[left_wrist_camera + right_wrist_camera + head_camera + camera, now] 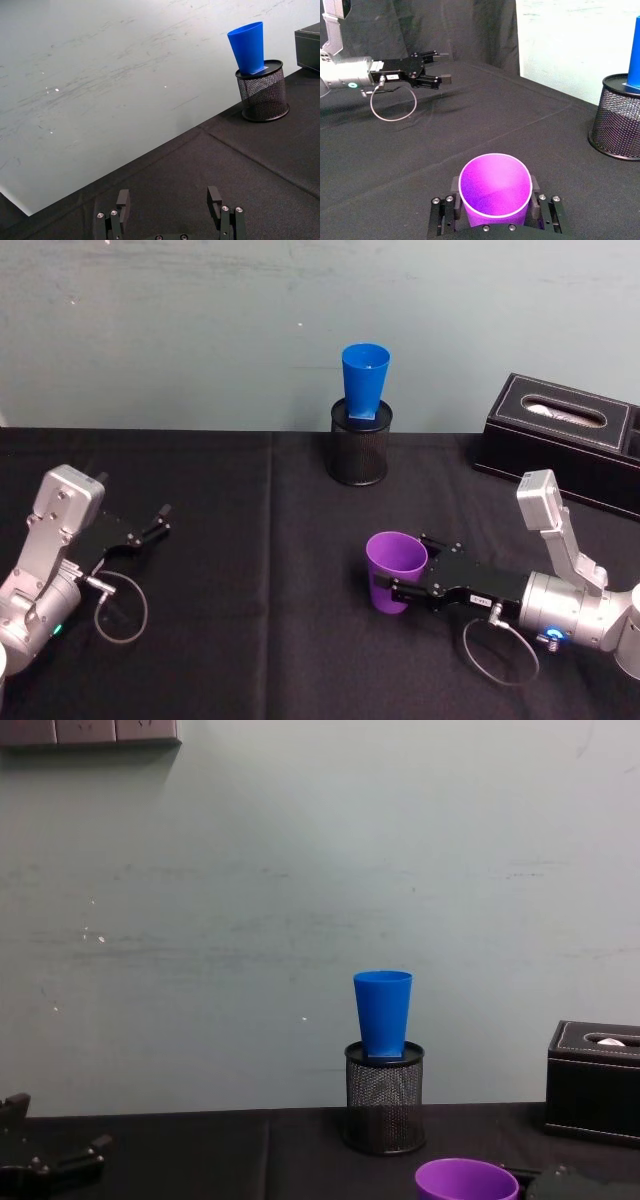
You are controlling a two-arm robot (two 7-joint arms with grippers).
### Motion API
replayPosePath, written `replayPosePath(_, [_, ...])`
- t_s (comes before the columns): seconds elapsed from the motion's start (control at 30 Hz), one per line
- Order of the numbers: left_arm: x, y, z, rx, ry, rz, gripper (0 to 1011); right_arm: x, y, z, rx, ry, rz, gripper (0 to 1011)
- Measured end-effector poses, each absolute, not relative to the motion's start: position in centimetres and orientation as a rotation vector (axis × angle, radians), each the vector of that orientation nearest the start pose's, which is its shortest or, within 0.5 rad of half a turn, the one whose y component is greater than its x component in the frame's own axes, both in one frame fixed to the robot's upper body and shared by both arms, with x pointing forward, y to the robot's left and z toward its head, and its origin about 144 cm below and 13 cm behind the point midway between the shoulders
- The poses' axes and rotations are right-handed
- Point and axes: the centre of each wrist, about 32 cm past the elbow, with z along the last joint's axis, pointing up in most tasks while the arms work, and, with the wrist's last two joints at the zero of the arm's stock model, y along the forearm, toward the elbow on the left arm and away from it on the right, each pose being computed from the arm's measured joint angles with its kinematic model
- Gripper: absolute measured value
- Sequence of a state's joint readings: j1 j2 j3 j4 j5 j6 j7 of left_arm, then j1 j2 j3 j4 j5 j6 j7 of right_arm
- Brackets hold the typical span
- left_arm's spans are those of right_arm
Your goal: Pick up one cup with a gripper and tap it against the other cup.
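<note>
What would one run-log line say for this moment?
right gripper: shut on purple cup | blue cup: atop mesh holder | left gripper: open, idle

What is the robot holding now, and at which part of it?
The right gripper has its jaws on opposite sides of the purple cup, around its wall below the rim. The left gripper is open, holding nothing.

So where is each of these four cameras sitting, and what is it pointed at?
Head view: high up, looking down at the table; both hands show, the right hand around the purple cup, the left hand idle.
Chest view: low, looking across at the blue cup standing on the mesh holder.
Left wrist view: behind the left hand's open fingers, facing the wall.
Right wrist view: behind the right hand, facing the purple cup.
All four share the blue cup.
</note>
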State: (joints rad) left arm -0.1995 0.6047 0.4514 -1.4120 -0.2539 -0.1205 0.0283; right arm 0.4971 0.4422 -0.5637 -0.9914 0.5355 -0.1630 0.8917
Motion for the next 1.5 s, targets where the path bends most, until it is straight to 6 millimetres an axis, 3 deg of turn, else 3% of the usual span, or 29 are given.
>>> replayPosePath(0.37, [48.9, 31.0, 114.0, 0.304, -0.285, 1.248, 1011, 56.5, -29.8, 112.3, -0.135, 0.057, -0.479, 1003])
replayPosePath(0.83, [48.9, 31.0, 114.0, 0.304, -0.285, 1.248, 1011, 56.1, -29.9, 114.6, 0.002, 0.049, -0.501, 1003])
replayPosePath(1.1, [48.9, 31.0, 114.0, 0.304, -0.285, 1.248, 1011, 54.4, -29.3, 115.4, 0.013, 0.040, -0.821, 1003])
replayPosePath(1.27, [48.9, 31.0, 114.0, 0.304, -0.285, 1.248, 1011, 53.8, -28.5, 114.3, 0.000, 0.035, -1.076, 1003])
replayPosePath(1.5, [48.9, 31.0, 114.0, 0.304, -0.285, 1.248, 1011, 53.9, -28.1, 112.8, -0.028, 0.009, -1.235, 1003])
